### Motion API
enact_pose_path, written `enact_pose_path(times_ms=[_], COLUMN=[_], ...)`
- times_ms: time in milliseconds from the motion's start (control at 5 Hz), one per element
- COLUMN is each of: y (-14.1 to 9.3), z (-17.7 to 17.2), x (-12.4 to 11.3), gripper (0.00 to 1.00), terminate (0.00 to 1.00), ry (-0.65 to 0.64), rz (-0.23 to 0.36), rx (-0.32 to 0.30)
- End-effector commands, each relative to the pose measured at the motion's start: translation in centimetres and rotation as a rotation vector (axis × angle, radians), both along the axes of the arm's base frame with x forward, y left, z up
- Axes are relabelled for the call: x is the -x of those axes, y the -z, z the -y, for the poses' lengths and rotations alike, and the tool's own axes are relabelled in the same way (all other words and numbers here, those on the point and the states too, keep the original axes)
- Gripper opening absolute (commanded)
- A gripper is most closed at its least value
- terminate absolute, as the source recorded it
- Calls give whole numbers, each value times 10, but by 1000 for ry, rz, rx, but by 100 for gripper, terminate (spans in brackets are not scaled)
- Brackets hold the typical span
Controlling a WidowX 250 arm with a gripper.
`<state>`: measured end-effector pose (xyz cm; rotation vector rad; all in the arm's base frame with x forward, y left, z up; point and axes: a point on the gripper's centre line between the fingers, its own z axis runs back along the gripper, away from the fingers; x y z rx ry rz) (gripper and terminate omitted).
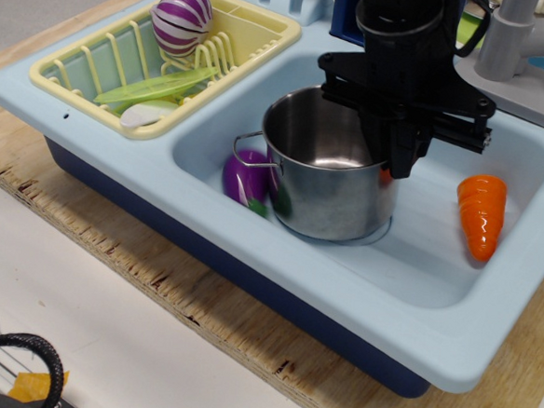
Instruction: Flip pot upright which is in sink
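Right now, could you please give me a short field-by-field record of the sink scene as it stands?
pot: upright in the basin, opening up
sink: light blue, dark blue base
end effector: at the pot's far-right rim; grip state unclear
eggplant: in the basin, against the pot's left side
carrot: in the basin, right of the pot, apart from it
dish rack: yellow, holds a purple striped ball

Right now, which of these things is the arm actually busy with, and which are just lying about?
Part of the job:
- pot, standing upright
- sink holding it
- gripper at the pot's rim

Just lying about:
- eggplant
- carrot
- yellow dish rack with its toys
- faucet
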<state>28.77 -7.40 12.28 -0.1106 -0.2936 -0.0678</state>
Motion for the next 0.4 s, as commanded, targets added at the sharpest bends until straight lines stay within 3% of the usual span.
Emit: enact_pose_path(times_ms=[0, 200], y=[-8, -8], z=[-2, -2], x=[-2, -2], gripper=[100, 100], terminate=[0, 100], ry=[-9, -9], rz=[26, 26], rx=[7, 7])
